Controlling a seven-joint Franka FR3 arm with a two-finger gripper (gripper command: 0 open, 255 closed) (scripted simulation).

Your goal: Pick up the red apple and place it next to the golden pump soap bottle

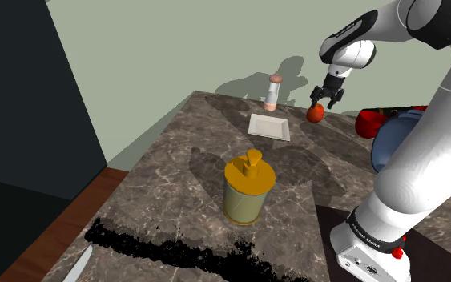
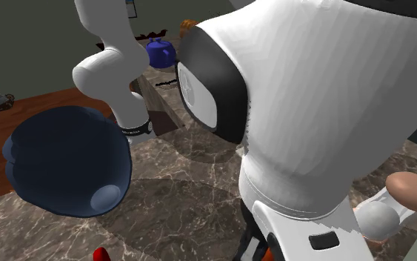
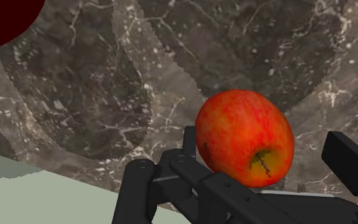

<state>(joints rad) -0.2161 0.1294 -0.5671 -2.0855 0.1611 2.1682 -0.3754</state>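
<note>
End effector (image 1: pixel 325 98): fingers apart, apple (image 3: pixel 244 137) betw. them, gap shows at one finger
Apple: upper right of shoulder view, well apart from golden soap bottle (image 1: pixel 248 191) at centre
Wrist view: marbled surface (image 3: pixel 95 83) behind apple

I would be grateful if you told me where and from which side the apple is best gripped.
Probably across the round middle of the apple, coming down from above, where the gripper hangs with its fingers apart. The dimple faces the hand, so the widest, evenly curved flanks lie to either side, and the counter below rules out coming from underneath.
</note>
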